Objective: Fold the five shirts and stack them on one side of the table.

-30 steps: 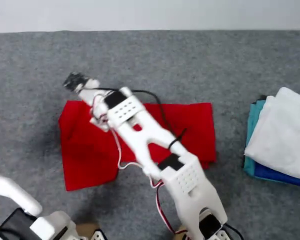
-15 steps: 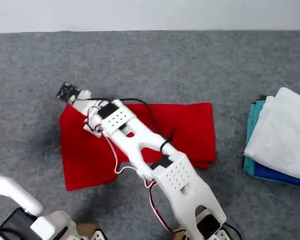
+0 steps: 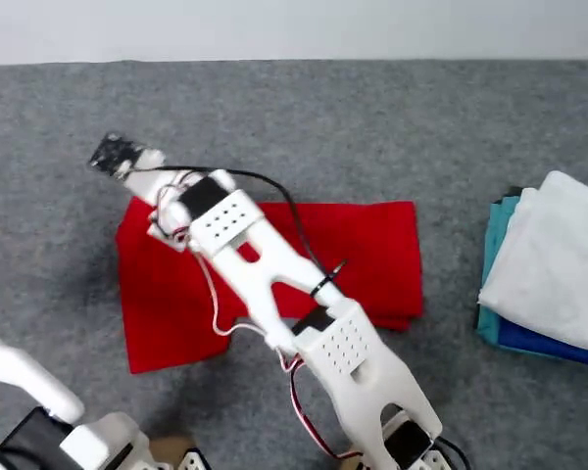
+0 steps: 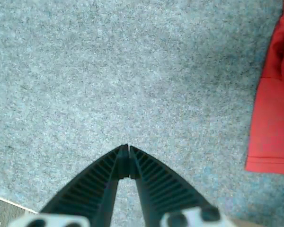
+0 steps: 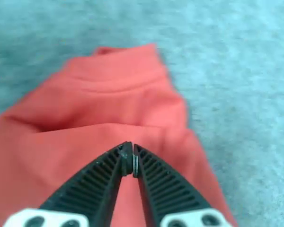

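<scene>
"High view first: where's the red shirt (image 3: 372, 255)?"

"Flat on the grey table (image 3: 372, 117), left of middle and partly folded. The right arm (image 3: 343, 343) crosses it diagonally from the near edge toward the shirt's far left corner."

"Right gripper (image 5: 130, 158) state?"

"Right wrist view has the jaws pressed together, tips meeting, nothing clamped that I can see. It sits over red cloth near a shirt corner, with grey table beyond. Possibly touching the fabric, but contact is hard to judge from this angle."

"Left gripper (image 4: 128, 158)?"

"Also closed and empty. It's above bare grey table, with the red shirt's edge off to one side, well apart from the tips. The left arm (image 3: 29, 387) stays at the near left corner in the high view."

"Other shirts?"

"A stack at the table's right edge: white shirt (image 3: 554, 259) on top, a teal one (image 3: 495, 255) and a blue one (image 3: 539, 343) showing underneath. I can't count more layers than that."
</scene>
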Controlling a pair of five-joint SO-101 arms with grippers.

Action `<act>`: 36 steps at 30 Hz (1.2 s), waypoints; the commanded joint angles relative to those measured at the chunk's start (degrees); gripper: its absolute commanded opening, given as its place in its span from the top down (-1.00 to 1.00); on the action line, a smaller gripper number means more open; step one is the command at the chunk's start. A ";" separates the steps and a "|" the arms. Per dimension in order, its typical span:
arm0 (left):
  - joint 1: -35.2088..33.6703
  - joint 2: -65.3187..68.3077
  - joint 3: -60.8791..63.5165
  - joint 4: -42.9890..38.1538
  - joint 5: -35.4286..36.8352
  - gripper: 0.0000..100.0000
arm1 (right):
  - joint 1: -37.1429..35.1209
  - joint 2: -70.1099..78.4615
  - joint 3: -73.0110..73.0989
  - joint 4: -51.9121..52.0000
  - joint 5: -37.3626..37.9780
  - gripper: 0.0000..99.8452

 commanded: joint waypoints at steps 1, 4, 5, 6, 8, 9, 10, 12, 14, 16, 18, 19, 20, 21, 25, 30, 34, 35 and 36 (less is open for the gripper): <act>-1.41 -2.55 -0.22 -0.79 0.18 0.98 | -3.30 -0.40 -4.84 5.49 0.44 0.98; -5.19 -2.55 -0.13 -1.85 0.18 0.98 | -5.76 -0.31 -4.84 8.04 0.18 0.98; -6.95 -2.55 -0.13 -2.11 0.18 0.98 | -6.46 -0.04 -4.75 8.22 0.18 0.98; -8.35 -2.55 -0.22 -2.11 0.18 0.98 | -6.99 0.57 -4.31 7.78 0.18 0.98; -10.81 -2.46 -0.22 -2.46 -0.09 0.98 | -7.87 2.95 -4.04 5.58 0.53 0.98; -11.78 -2.46 -0.22 -2.46 -0.09 0.98 | -7.96 4.62 -3.96 3.82 0.53 0.98; -12.57 -2.37 -0.22 -2.46 -0.18 0.98 | -7.96 6.64 -3.96 1.89 0.53 0.98; -13.71 -2.46 -0.22 -2.46 -0.26 0.98 | -7.43 9.98 -4.31 -1.98 0.62 0.98; -14.68 -2.55 -0.22 -2.46 -1.49 0.98 | -6.81 12.09 -6.33 -3.65 0.62 0.98; -15.91 -2.55 -0.22 -2.46 -2.11 0.98 | -6.64 12.44 -9.58 -1.89 0.62 0.98; -17.58 -2.55 -0.22 -2.46 -2.11 0.98 | -6.81 11.65 -14.24 2.77 0.53 0.98; -18.46 -2.55 -0.22 -2.46 -2.11 0.98 | -6.90 11.21 -16.70 5.49 0.53 0.98; -19.34 -2.55 -0.22 -2.55 -2.11 0.98 | -6.90 10.86 -19.25 8.57 0.53 0.98; -20.13 -2.55 -0.22 -2.81 -2.11 0.98 | -6.90 10.59 -21.98 11.56 0.53 0.98; -23.03 -2.55 -0.22 -4.48 -2.11 0.98 | -6.81 10.68 -31.21 23.69 0.53 0.98; -23.74 -2.55 -0.22 -4.48 -2.20 0.98 | -6.81 9.98 -34.29 31.25 0.35 0.98; -23.74 -2.55 -0.22 -4.48 -2.20 0.98 | -7.34 5.67 -27.69 31.16 0.62 0.98; -23.74 -2.55 -0.22 -4.48 -2.20 0.98 | -7.78 4.00 -24.97 31.16 0.62 0.98; -23.74 -2.55 -0.22 -4.48 -2.20 0.98 | -8.22 2.07 -21.71 31.16 0.62 0.98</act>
